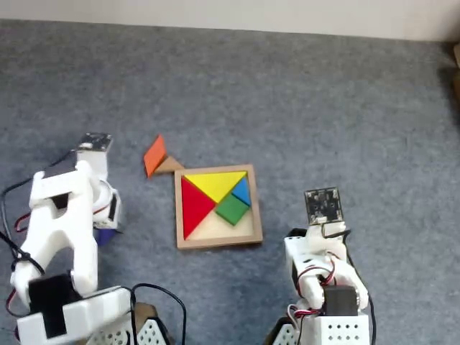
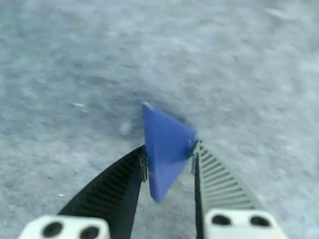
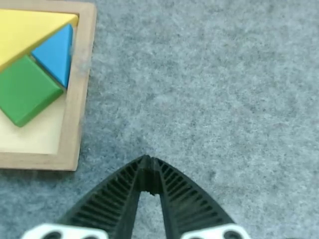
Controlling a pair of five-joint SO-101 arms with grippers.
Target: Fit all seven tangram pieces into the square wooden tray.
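left gripper part open around the dark blue triangle, its long tip pointing back toward the wrist. tray lies to its right, between the arms, with a bare gap along the near side. right gripper closed, empty, beside the tray.

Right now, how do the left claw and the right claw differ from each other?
The left claw is part open around a dark blue triangle; the right claw is shut on nothing. The left claw is off the wooden tray's side nearest the red triangle; the right claw is off the side nearest the green square. Both are above grey carpet, outside the tray.
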